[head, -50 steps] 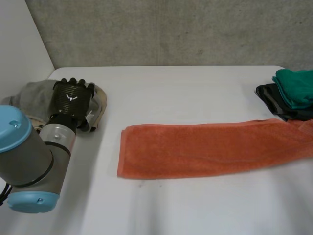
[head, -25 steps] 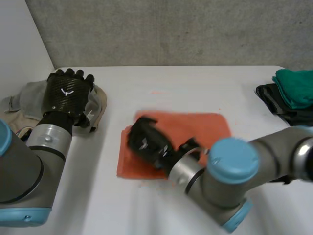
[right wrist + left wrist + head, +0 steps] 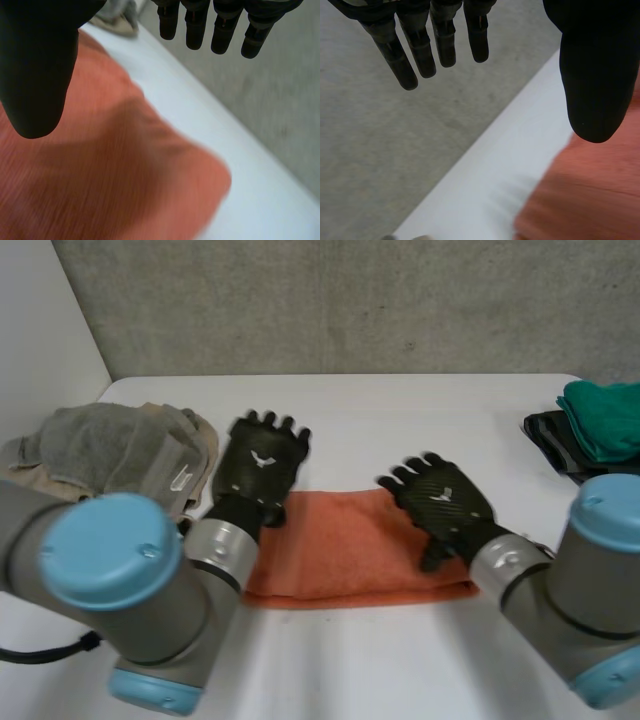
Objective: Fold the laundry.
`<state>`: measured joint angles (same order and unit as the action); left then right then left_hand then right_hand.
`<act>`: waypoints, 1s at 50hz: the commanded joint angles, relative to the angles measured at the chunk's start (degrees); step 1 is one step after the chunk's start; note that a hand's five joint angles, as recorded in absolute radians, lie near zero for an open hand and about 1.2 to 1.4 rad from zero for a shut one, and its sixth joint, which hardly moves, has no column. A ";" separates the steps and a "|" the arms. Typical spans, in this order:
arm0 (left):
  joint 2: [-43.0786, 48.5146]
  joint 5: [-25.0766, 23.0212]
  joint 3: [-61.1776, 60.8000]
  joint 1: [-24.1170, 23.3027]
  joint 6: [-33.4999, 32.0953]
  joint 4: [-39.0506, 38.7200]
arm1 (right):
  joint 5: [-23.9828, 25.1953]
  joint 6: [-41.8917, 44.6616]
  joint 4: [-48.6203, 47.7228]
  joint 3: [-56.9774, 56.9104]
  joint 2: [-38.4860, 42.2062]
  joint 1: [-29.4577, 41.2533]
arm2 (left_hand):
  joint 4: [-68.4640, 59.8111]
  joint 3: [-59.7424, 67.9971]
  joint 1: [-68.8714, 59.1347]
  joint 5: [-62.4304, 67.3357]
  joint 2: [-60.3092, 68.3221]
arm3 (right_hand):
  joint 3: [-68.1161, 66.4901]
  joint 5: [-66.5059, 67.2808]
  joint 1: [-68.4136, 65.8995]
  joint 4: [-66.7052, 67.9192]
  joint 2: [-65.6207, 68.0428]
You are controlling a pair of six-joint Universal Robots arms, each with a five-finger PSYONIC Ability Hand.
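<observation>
A grey heap of clothes lay leftmost on the surface. The left hand, fingers straight, hid the orange towel's left corner; the right hand, fingers equally relaxed, covered its right end. Green clothes were cut off.

No words or numbers can be read. A small white winged emblem is seen on the back of the left hand; a like one is borne by the right hand.

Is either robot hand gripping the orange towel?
No, the left robot hand and right robot hand both have straight fingers, with no towel pinched.
</observation>
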<state>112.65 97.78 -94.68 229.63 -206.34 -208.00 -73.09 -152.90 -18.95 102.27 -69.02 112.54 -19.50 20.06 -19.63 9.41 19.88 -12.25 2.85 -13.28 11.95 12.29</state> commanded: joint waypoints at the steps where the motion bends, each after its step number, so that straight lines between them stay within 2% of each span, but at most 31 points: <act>1: 7.31 0.48 3.09 -2.70 -0.12 0.32 | -0.29 4.88 4.71 3.37 -0.24 -6.62 | -0.97 0.42 -0.84 1.07 0.60 | 2.25 -2.85 3.28 -1.95 -2.29; 2: 7.40 0.57 3.10 -2.70 -0.12 0.32 | -0.38 6.11 4.80 3.55 -0.06 -7.24 | -0.97 0.42 -0.84 1.07 0.60 | 0.00 -0.61 1.03 0.30 -0.04; 6: 6.88 0.66 2.31 -2.79 -0.11 0.49 | -0.73 11.13 5.15 2.68 3.36 -9.00 | -0.97 0.42 -0.84 1.07 0.60 | -25.71 25.10 -24.68 26.00 25.66; 8: 5.57 0.66 1.61 -2.70 -0.12 0.75 | -1.34 13.85 5.59 1.54 5.12 -8.92 | -0.97 0.42 -0.84 1.07 0.60 | -64.44 63.83 -63.41 64.74 64.40; 11: 1.36 0.66 -0.50 -2.35 -0.12 0.76 | -3.80 15.87 4.36 -0.14 5.12 -8.57 | -0.97 0.42 -0.84 1.07 0.60 | -67.75 67.15 -66.72 68.05 67.71; 15: -3.73 0.74 -3.57 -1.48 -0.20 0.67 | -6.97 16.58 1.55 -4.08 3.46 -5.24 | -0.81 0.25 -0.67 0.90 0.43 | -67.75 67.15 -66.72 68.05 67.71; 20: -9.90 1.27 -7.09 1.51 -0.29 0.67 | -6.62 16.85 1.28 -10.06 2.66 6.09 | -0.30 -0.25 -0.17 0.40 -0.07 | -67.75 67.15 -66.72 68.05 67.71; 21: -10.78 1.71 -7.53 2.13 -0.29 0.67 | -6.62 17.20 0.67 -11.72 3.36 10.46 | -0.47 -0.09 -0.34 0.56 0.09 | -67.75 67.15 -66.72 68.05 67.71; 24: -13.33 3.90 -9.21 4.41 -0.29 0.67 | -5.92 18.07 -0.21 -13.93 7.91 17.77 | -0.30 -0.25 -0.17 0.40 -0.07 | -67.75 67.15 -66.72 68.05 67.71; 27: -14.48 5.66 -10.00 7.05 -0.12 0.84 | -4.52 21.48 -0.30 -15.60 12.39 23.58 | 0.54 -1.09 0.67 -0.45 -0.92 | -67.75 67.15 -66.72 68.05 67.71; 30: -14.48 5.93 -10.61 8.37 -0.03 0.93 | -5.74 23.52 -0.04 -17.01 15.13 25.62 | 1.04 -1.59 1.17 -0.95 -1.42 | -65.65 65.04 -64.62 65.95 65.61; 33: -14.39 6.02 -10.35 8.64 0.06 0.76 | -7.40 22.04 -0.12 -17.28 14.97 25.54 | 2.22 -2.77 2.35 -2.12 -2.59 | -4.94 4.34 -3.91 5.24 4.90; 34: -14.39 6.02 -10.18 8.64 0.06 0.76 | -9.07 19.16 -0.04 -17.19 14.27 25.45 | 2.55 -3.11 2.69 -2.46 -2.93 | 2.25 -2.85 3.28 -1.95 -2.29; 37: -13.95 5.93 -9.30 8.64 0.58 0.67 | -10.75 12.92 0.23 -16.84 12.25 24.58 | 3.06 -3.62 3.20 -2.97 -3.44 | 2.25 -2.85 3.28 -1.95 -2.29; 41: -13.16 6.02 -6.32 8.11 2.78 0.67 | -9.53 -1.49 0.67 -13.95 5.05 18.08 | 3.06 -3.62 3.20 -2.97 -3.44 | 2.25 -2.85 3.28 -1.95 -2.29; 42: -12.81 5.93 -5.61 8.02 3.57 0.76 | -7.52 -8.22 0.58 -12.46 1.90 15.63 | 2.90 -3.45 3.03 -2.80 -3.27 | 2.25 -2.85 3.28 -1.95 -2.29; 46: -10.09 5.49 -2.10 5.04 8.31 0.93 | -2.16 -21.52 1.54 -11.22 -2.16 9.57 | 2.06 -2.61 2.19 -1.96 -2.43 | 2.25 -2.85 3.28 -1.95 -2.29; 50: -4.91 2.69 2.91 -0.06 11.92 1.46 | 1.54 -26.21 7.14 -11.74 -2.69 3.33 | 1.22 -1.77 1.35 -1.12 -1.59 | 2.25 -2.85 3.28 -1.95 -2.29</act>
<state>101.91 103.22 -97.95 235.42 -199.80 -207.10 -78.01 -167.34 -17.52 90.11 -68.47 125.27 -16.73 17.03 -18.05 6.11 17.08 -12.26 2.87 -13.31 11.95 12.39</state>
